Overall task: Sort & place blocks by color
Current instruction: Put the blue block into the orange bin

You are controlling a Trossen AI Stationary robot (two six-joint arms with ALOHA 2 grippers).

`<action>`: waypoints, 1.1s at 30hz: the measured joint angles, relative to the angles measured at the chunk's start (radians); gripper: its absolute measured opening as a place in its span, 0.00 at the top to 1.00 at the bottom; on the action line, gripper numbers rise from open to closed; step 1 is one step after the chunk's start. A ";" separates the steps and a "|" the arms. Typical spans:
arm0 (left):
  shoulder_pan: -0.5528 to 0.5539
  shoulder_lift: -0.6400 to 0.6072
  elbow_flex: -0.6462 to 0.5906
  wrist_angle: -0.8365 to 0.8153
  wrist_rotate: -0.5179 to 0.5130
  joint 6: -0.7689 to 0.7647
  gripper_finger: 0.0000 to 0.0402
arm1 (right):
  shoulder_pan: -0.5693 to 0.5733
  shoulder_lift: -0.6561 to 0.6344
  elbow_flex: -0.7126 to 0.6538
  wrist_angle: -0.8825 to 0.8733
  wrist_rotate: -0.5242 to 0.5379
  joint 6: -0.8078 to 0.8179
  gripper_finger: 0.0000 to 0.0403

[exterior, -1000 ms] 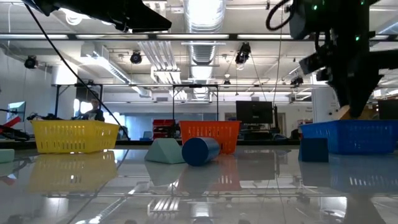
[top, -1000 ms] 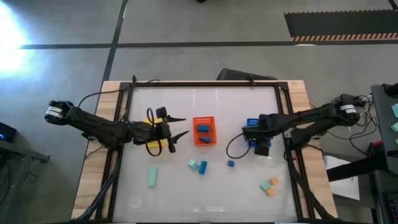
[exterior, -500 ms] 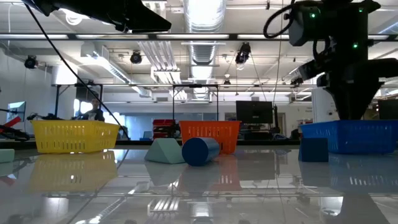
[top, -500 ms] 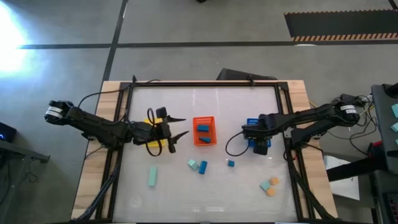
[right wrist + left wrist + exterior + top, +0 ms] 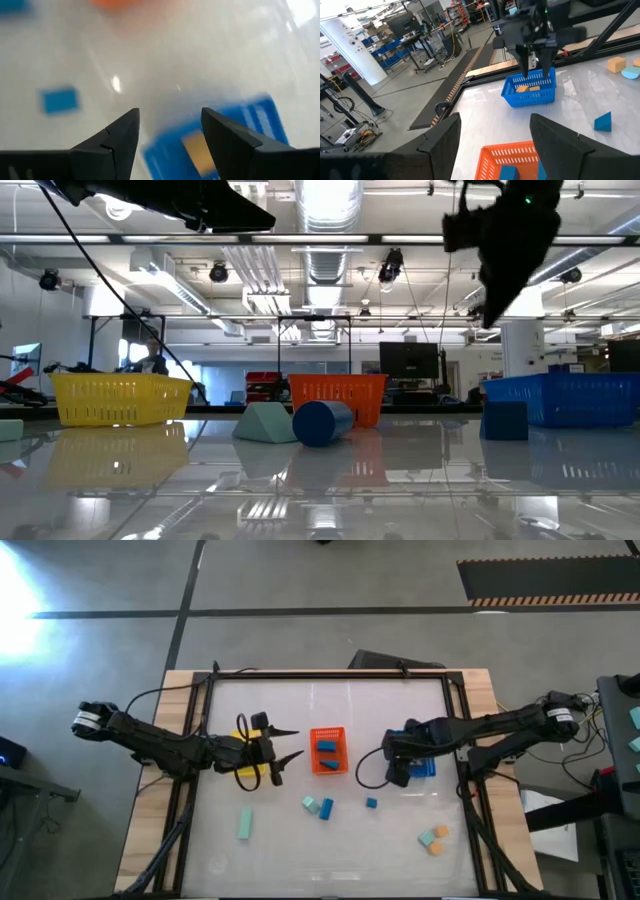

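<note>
Loose blocks lie on the white table: a teal bar [image 5: 245, 823], a teal block [image 5: 311, 804] beside a blue one [image 5: 326, 809], a small blue cube [image 5: 371, 803], and a teal [image 5: 427, 837] and two orange blocks [image 5: 437, 840] at the near right. Blue blocks [image 5: 327, 748] lie in the orange basket [image 5: 328, 766]. Orange blocks [image 5: 527, 88] lie in the blue basket [image 5: 530, 95]. My right gripper [image 5: 395, 772] is open and empty, raised at the blue basket's left edge. My left gripper [image 5: 298, 742] is open and empty between the yellow basket [image 5: 245, 775] and the orange basket.
The three baskets stand in a row across the table's middle: yellow [image 5: 120, 398], orange [image 5: 338, 398], blue [image 5: 565, 398]. A dark frame [image 5: 330, 675] runs round the table. Cables trail from both arms. There is free table along the far side and at the near left.
My right gripper has moved from above the blue basket toward the table's left and has risen. It now stands off the basket's left edge. My left arm and the loose blocks have kept still, but my right gripper has let go of an orange block into the blue basket.
</note>
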 joint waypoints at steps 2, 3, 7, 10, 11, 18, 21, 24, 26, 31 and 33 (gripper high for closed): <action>0.000 0.000 0.000 0.000 0.000 0.000 0.45 | 0.023 0.000 0.003 0.093 -0.004 -0.032 0.50; 0.000 0.000 0.000 0.000 0.000 -0.001 0.45 | 0.038 0.000 0.000 0.148 -0.005 -0.054 0.50; 0.000 0.000 0.000 0.000 0.000 -0.002 0.45 | 0.105 0.007 -0.037 0.340 -0.006 -0.093 0.50; 0.000 0.000 0.000 0.000 0.000 -0.002 0.45 | 0.163 0.031 -0.063 0.409 -0.007 -0.061 0.50; 0.000 0.000 0.000 0.001 0.000 -0.003 0.45 | 0.183 0.045 -0.068 0.416 -0.007 -0.047 0.50; 0.000 0.000 -0.001 0.000 0.000 -0.024 0.45 | 0.296 0.225 -0.055 0.407 -0.016 0.067 0.50; 0.000 0.000 -0.001 0.000 0.000 -0.024 0.45 | 0.311 0.297 -0.031 0.408 -0.023 0.084 0.50; 0.000 0.000 -0.001 0.000 0.000 -0.024 0.45 | 0.310 0.359 -0.014 0.392 -0.029 0.110 0.50; 0.000 0.000 -0.001 0.000 0.000 -0.024 0.45 | 0.307 0.395 -0.012 0.380 -0.030 0.118 0.50; 0.000 0.000 -0.001 0.000 0.000 -0.024 0.45 | 0.307 0.441 -0.012 0.386 -0.032 0.122 0.50; 0.000 0.000 -0.001 0.000 0.000 -0.024 0.45 | 0.305 0.441 -0.012 0.389 -0.026 0.128 0.50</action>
